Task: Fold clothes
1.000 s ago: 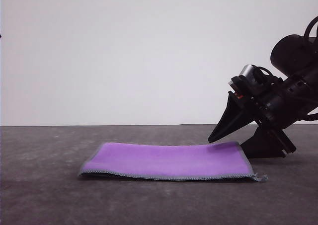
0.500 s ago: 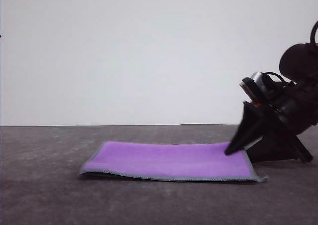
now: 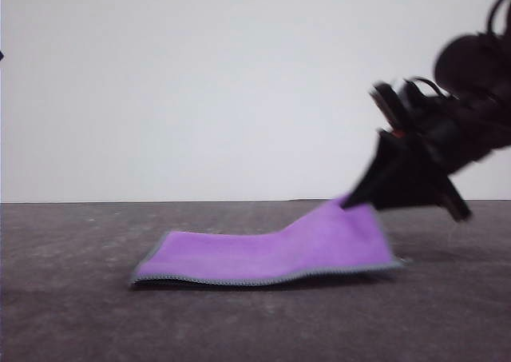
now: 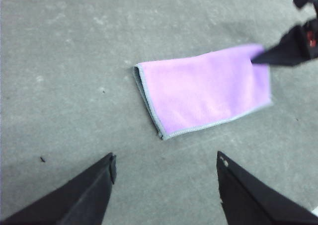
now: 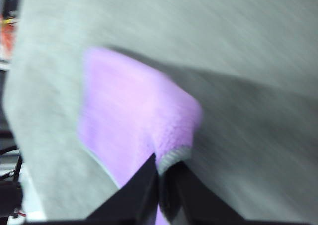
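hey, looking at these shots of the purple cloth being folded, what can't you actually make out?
- Cloth underside: hidden against the table in the front view, so its colour cannot be told.
- Right tool and the pinched cloth corner: smeared by motion blur in the front view.
- Right arm: blurred and cut off by the front view's right edge.
- Left tool: open, its fingers cut off by the left wrist view's bottom edge.
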Robot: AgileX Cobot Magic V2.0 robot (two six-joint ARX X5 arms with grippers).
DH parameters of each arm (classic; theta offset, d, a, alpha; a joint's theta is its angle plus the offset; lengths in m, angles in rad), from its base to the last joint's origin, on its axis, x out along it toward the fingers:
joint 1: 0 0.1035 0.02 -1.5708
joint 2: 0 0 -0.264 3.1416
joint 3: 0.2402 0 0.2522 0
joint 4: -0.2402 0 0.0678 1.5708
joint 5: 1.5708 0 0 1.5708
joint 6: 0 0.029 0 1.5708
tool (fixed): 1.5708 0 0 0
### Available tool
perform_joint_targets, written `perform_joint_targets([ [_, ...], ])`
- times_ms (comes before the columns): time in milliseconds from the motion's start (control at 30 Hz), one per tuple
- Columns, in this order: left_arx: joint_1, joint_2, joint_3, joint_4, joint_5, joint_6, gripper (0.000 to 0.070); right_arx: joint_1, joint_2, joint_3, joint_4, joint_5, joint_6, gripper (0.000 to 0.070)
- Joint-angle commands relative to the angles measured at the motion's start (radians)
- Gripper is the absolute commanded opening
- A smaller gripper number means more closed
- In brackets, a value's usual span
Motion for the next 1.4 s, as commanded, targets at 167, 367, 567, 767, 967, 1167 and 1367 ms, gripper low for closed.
perform_joint_targets([
  [167,-0.002,0.004,0.005,0.011,-0.002,-0.003,0.0389,0.136,0.011,0.067,0.041,0.024,0.075,0.0002],
  [367,-0.002,0.004,0.005,0.011,-0.002,-0.003,0.0389,0.275,0.027,0.110,0.158,0.086,0.181,0.0002],
  [567,-0.002,0.004,0.005,0.011,-0.002,-0.003,0.0389,0.370,0.103,0.198,0.182,0.149,0.237,0.0002],
  [767,-0.002,0.004,0.005,0.011,-0.002,-0.002,0.0389,0.425,0.191,0.279,0.183,0.172,0.270,0.0002],
  [967,-0.002,0.004,0.005,0.011,-0.002,-0.002,0.0389,0.451,0.250,0.300,0.185,0.202,0.288,0.0148],
  [1167,-0.002,0.004,0.005,0.012,-0.002,-0.002,0.0389,0.452,0.254,0.300,0.221,0.069,0.285,0.0274],
  [1367,-0.002,0.004,0.005,0.012,-0.002,-0.002,0.0389,0.427,0.211,0.300,0.212,-0.068,0.287,0.0273],
])
